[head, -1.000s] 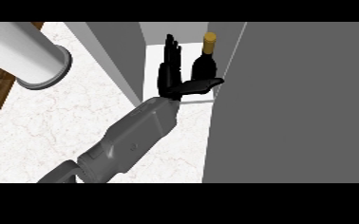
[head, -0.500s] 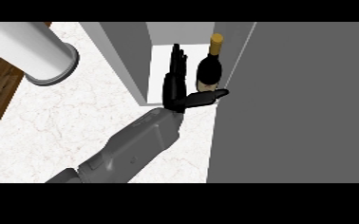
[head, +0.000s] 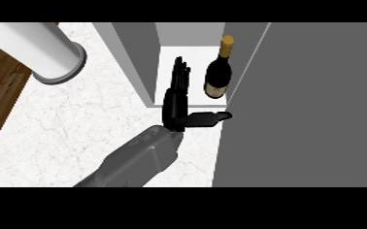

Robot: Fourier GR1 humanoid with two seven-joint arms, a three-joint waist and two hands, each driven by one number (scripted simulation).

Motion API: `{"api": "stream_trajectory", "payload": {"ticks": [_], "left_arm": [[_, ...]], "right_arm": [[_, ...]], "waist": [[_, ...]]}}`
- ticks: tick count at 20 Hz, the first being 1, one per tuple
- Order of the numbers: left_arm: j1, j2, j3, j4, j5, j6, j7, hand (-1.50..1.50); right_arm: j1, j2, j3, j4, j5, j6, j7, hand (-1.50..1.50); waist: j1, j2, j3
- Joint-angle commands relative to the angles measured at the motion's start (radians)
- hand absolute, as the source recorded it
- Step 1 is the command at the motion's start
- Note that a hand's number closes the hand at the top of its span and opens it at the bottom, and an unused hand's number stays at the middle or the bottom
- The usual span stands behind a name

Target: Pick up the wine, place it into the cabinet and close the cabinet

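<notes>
White marbled counter [head: 86, 121] fills left and near part of view, faint reddish veins. Brown wood strip [head: 13, 85] shows past counter's left edge. White cylinder [head: 41, 51] stands on counter at far left. Grey cabinet [head: 136, 53] sits on counter, far centre; white cabinet floor [head: 195, 63] visible between its walls. Wine bottle [head: 219, 75] stands upright on cabinet floor, right side, just beside open grey door [head: 294, 106].

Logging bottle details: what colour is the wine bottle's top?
Gold, on the wine bottle, seen in the head view.
</notes>
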Motion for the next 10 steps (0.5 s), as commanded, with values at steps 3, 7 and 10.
{"api": "stream_trajectory", "payload": {"ticks": [3,7,10], "left_arm": [[0.103,0.055,0.007,-0.175,-0.122,0.010,0.040,-1.50],[0.163,0.139,-0.024,-0.301,-0.182,-0.031,0.093,-1.50],[0.204,0.216,-0.007,-0.399,-0.227,-0.029,0.132,-1.50]], "right_arm": [[0.033,-0.006,0.018,-0.047,0.008,-0.003,0.033,-1.50],[-0.027,-0.031,-0.054,-0.004,-0.023,0.007,0.010,-1.50],[0.063,-0.021,-0.044,0.040,0.010,0.061,-0.128,-1.50]], "waist": [[0.004,-0.002,0.000],[0.006,-0.001,0.000],[0.005,0.000,0.001]]}}
